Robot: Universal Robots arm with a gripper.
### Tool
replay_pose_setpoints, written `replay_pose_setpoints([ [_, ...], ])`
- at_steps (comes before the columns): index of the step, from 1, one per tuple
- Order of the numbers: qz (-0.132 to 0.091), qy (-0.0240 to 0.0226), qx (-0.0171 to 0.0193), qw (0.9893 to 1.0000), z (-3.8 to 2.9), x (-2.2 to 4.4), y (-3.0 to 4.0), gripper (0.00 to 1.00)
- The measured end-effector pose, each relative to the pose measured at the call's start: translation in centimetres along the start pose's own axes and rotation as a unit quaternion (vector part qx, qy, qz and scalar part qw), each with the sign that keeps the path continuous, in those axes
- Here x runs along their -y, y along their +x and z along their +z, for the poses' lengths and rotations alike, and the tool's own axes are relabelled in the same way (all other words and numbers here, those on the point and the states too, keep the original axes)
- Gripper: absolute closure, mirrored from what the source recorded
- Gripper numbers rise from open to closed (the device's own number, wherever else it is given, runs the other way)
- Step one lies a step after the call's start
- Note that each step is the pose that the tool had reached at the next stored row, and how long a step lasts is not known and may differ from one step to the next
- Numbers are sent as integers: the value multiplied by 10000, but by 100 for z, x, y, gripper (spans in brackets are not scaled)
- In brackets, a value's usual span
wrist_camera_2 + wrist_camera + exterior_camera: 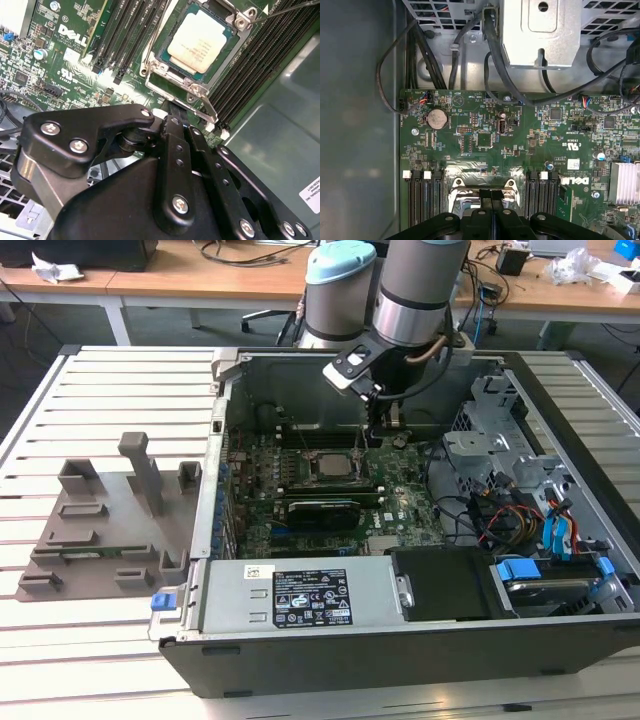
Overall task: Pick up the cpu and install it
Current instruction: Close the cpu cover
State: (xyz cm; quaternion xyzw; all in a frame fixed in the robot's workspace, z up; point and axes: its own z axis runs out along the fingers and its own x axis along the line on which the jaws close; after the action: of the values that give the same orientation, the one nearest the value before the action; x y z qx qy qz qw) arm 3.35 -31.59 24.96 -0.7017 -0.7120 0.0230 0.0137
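- Across the middle of the exterior view, an open computer case [400, 665] lies on the slatted table [110, 390]. The arm reaches down into it from the upper middle. The claw [373, 435] hangs over the motherboard [400, 505], just up and right of the cpu [328, 462], which sits in its socket near the frame's centre. A grey tray [100, 530] with upright blocks lies on the table at the exterior view's left.
- In the second wrist view, the cpu [200, 42] lies flat inside the socket frame [197, 91], silvery plate up, between rows of memory slots [127, 35]. The claw [170, 107] points at the frame's edge, apart from the cpu and holding nothing.
- In the first wrist view, the claw's [491, 194] fingers [484, 197] are pressed together side by side over the socket frame [456, 192]. A coin battery [436, 119] and black cables [422, 55] lie beyond.
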Motion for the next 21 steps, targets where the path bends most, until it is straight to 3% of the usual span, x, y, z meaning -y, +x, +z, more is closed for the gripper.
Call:
replay_pose_setpoints([
  [7,-2,0,0,10000,10,94,2,89],
  [13,-1,0,1,10000,69,252,5,89],
  [21,-2,0,1,10000,307,566,23,89],
])
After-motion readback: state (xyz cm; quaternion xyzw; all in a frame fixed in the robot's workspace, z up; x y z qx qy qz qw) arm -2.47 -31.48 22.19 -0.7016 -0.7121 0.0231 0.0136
